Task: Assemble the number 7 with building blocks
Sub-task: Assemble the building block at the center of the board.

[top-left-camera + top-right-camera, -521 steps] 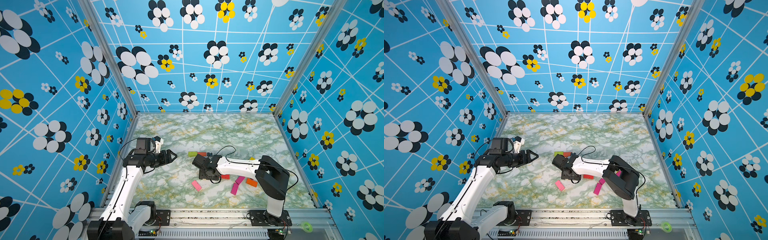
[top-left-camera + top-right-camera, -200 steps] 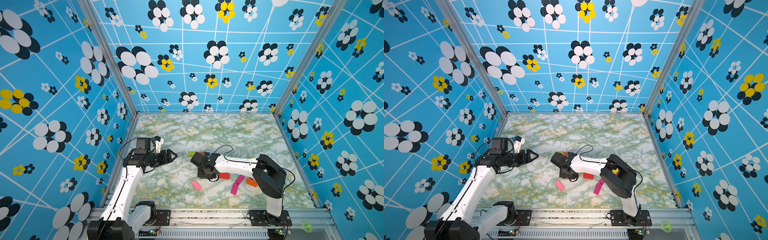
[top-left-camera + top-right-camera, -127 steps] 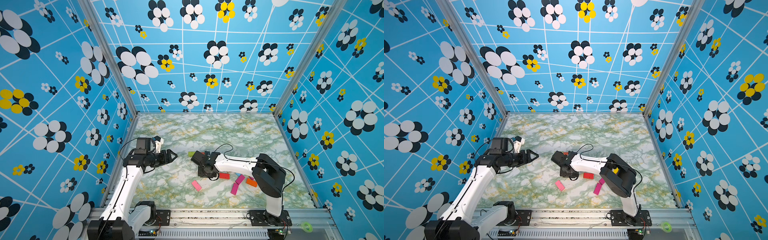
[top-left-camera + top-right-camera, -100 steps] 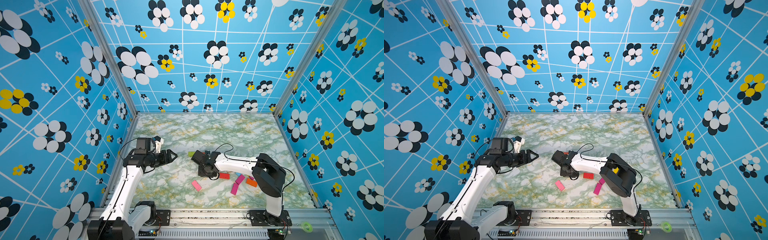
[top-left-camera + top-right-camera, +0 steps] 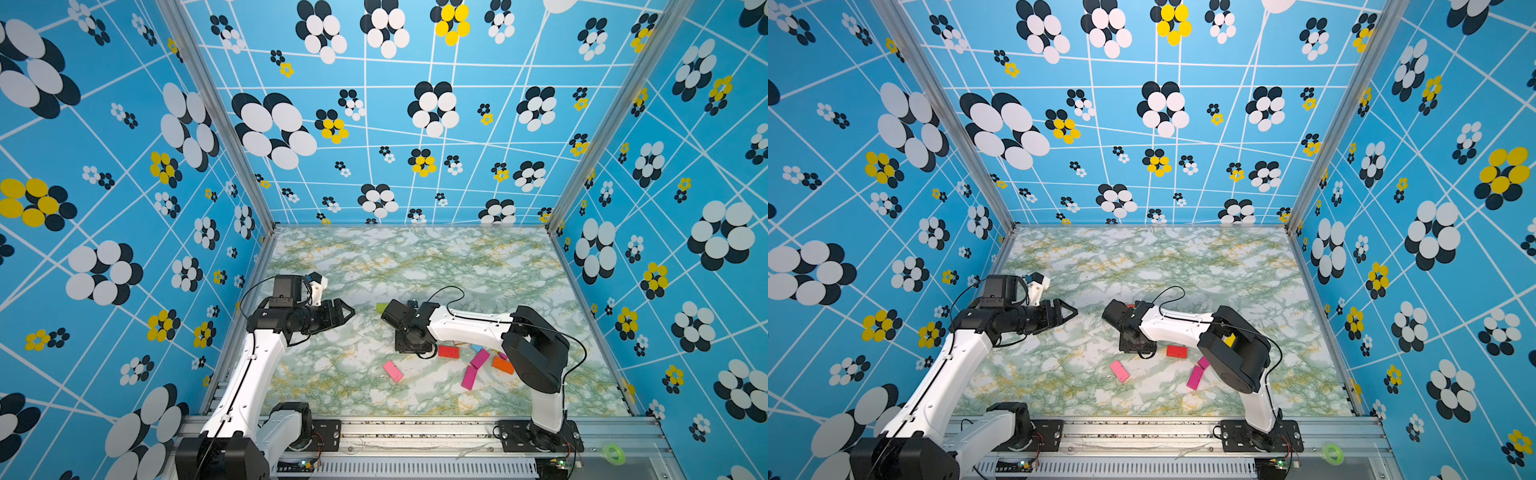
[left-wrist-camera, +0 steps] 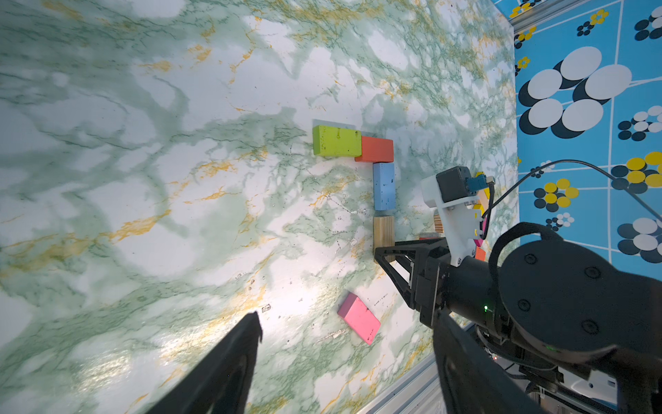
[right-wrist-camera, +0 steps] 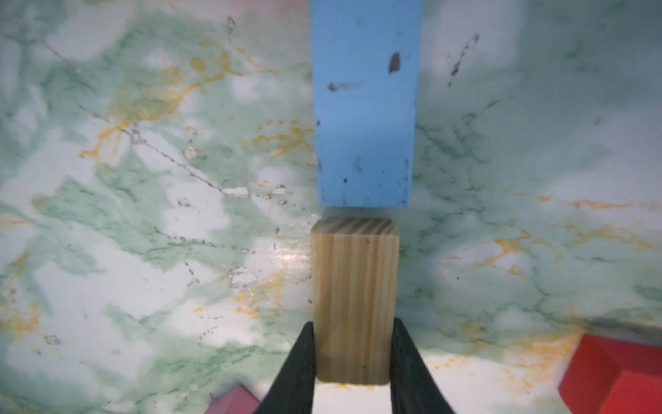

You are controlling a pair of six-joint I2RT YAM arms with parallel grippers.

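Right wrist view shows the right gripper [image 7: 353, 328] with its two black fingers [image 7: 297, 362] lying against both long sides of a plain striped wooden block [image 7: 354, 297], gripping it near one end. The block's far end sits just short of a light blue rectangular block [image 7: 363, 107], in line with it, with only a thin dark seam between them. Seen from the left wrist view, these two form the stem of the unfinished number 7 [image 6: 384, 172]: a lime green block [image 6: 336, 141] and an orange-red block [image 6: 375, 148] lie end to end as the bar, and the blue and wooden blocks run down from the orange-red one. All of this lies near the middle of the green-veined marble table [image 5: 415, 257]. A pink block [image 5: 392, 370] lies alone nearer the front rail. A red block [image 5: 449, 351], two magenta blocks [image 5: 468, 377] and an orange block [image 5: 503, 365] lie scattered beside the right arm. The left gripper [image 5: 348, 314] hovers well apart from the figure, its fingers spread wide with nothing between them.
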